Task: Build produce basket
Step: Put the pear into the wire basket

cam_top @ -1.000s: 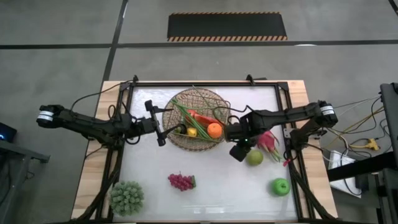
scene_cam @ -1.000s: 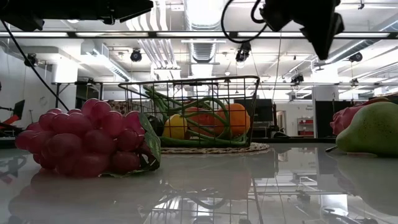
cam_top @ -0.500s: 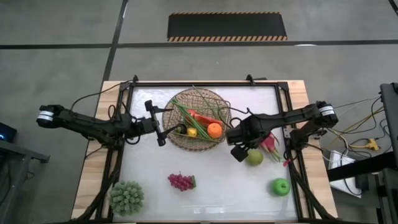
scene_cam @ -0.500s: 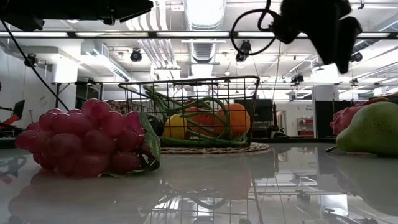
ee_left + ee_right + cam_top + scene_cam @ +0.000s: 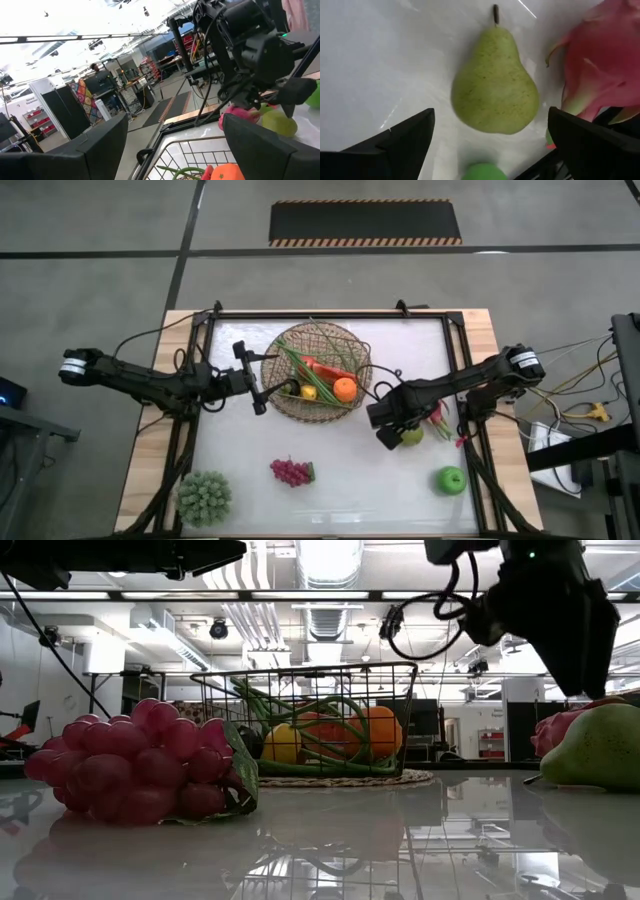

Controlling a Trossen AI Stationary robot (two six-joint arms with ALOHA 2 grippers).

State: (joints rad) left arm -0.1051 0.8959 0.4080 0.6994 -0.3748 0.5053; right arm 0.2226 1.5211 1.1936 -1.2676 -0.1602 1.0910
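The right tool hangs right of the middle of the high view, just above the pear. Its two dark fingers are spread wide, with the pear lying between them on the white worktop, and they hold nothing. The pink dragon fruit lies just beside the pear, to its right. A green apple sits lower right, well apart from the pear.

The left tool waits left of the middle, just beside the left rim of the basket. It is wide open and holds nothing.

The basket sits in the upper middle of the worktop. Inside it are an orange, a lemon, something red and long green stalks. Purple grapes lie below the basket, and a spiky green ball sits at the lower left.
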